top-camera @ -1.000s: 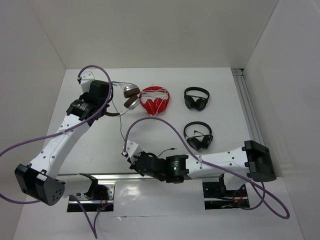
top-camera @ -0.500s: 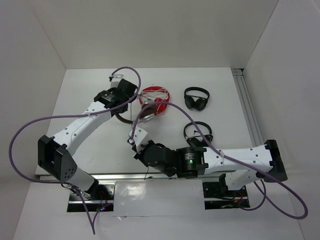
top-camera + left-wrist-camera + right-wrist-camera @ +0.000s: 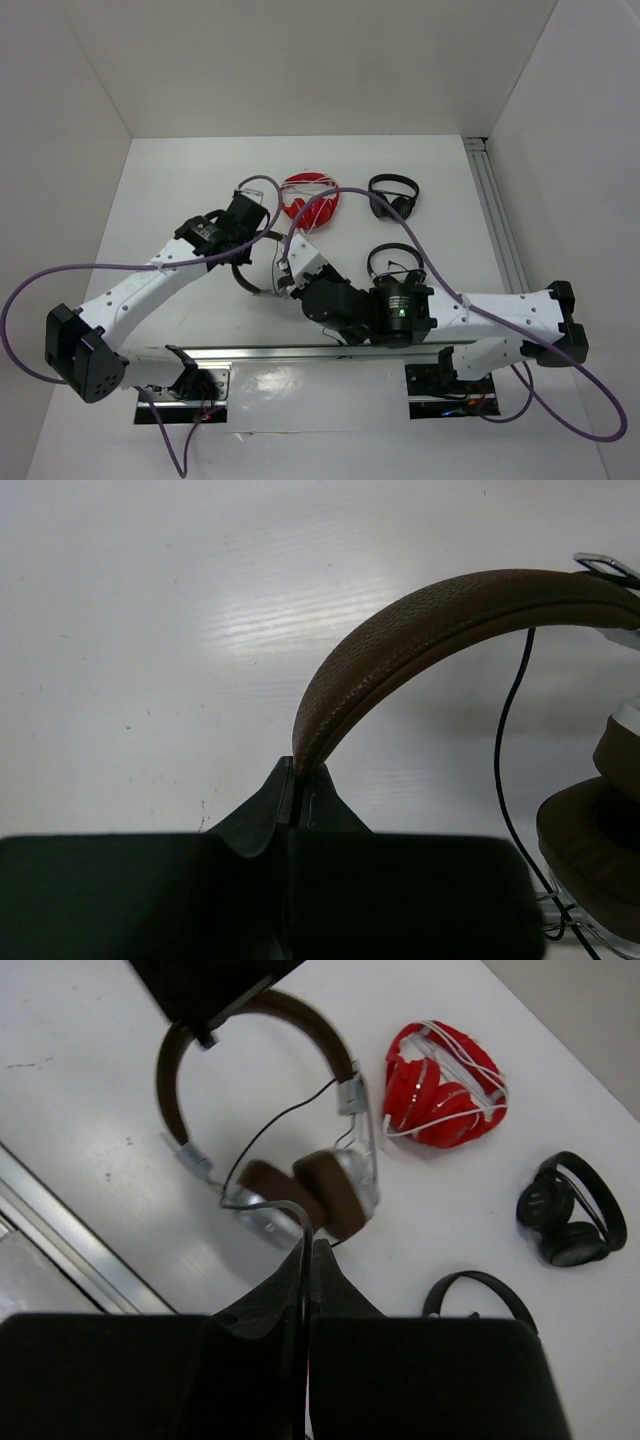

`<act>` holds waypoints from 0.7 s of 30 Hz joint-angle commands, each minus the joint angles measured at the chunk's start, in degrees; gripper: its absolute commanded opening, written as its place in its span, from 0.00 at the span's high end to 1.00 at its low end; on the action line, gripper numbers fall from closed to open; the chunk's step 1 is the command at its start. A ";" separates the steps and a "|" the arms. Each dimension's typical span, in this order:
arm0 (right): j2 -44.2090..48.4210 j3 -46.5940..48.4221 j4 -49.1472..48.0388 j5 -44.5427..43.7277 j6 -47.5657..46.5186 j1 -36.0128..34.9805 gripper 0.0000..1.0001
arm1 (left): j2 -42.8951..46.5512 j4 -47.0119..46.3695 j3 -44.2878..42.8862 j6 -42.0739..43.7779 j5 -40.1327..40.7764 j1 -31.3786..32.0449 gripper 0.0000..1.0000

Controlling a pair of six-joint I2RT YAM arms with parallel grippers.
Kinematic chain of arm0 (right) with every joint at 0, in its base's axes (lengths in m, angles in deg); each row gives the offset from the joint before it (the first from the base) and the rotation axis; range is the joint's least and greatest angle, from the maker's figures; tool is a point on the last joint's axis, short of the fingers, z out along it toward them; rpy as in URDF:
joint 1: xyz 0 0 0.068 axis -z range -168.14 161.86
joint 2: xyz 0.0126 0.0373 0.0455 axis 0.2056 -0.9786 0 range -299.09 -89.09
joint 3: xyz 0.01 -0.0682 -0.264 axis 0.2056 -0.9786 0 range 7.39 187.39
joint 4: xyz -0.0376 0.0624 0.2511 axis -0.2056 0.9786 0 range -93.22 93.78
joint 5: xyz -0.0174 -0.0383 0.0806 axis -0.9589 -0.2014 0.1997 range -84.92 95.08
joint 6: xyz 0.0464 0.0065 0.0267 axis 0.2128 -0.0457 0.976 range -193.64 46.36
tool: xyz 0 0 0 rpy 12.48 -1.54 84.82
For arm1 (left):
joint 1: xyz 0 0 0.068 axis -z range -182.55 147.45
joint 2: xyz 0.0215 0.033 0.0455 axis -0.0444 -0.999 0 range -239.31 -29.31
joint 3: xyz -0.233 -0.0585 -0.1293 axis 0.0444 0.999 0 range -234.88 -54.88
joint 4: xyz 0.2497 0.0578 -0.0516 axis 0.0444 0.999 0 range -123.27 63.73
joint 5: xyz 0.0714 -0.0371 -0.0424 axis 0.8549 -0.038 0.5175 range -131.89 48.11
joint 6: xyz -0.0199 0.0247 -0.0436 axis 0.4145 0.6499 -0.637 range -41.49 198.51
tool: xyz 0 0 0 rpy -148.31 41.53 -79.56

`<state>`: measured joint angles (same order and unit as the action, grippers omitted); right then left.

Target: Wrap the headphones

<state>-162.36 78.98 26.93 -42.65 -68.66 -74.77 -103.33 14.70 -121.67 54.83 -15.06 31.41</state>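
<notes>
The headphones (image 3: pixel 318 1188) have a brown headband (image 3: pixel 430 630), silver cups and brown pads (image 3: pixel 590 848). My left gripper (image 3: pixel 297 770) is shut on one end of the headband arc and holds it well above the white table. In the top view that gripper (image 3: pixel 256 236) sits at the band (image 3: pixel 238 272), and the cups are hidden under my right arm. My right gripper (image 3: pixel 307 1245) is shut on the thin dark cable (image 3: pixel 280 1203) just in front of the cups. The cable (image 3: pixel 498 760) loops from the band past the pads.
A red pair with white cord (image 3: pixel 310 197) lies behind the headphones. Two small black pairs (image 3: pixel 392 195) (image 3: pixel 395 265) lie to the right. A metal rail (image 3: pixel 495 215) runs along the table's right side. White walls enclose the table.
My left gripper has carried the headphones from beside the red pair toward the near middle of the table. My right gripper has moved up and right, still holding the cable.
</notes>
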 commanded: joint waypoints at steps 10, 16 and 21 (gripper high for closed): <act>-0.02 4.88 -1.14 3.86 -1.46 2.08 1.00 | 0.98 -1.73 -4.92 -6.63 -3.54 -2.57 1.00; -1.08 1.19 -6.06 7.65 0.21 -0.82 1.00 | -0.24 -0.59 -15.82 -13.93 -7.05 -8.89 1.00; -3.80 0.65 -8.52 9.83 0.83 -2.49 1.00 | -1.48 -0.06 -18.03 -22.51 -8.73 -12.50 1.00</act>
<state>-164.92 79.92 23.70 -34.63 -68.60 -76.43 -103.99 15.46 -138.21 40.75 -21.84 20.39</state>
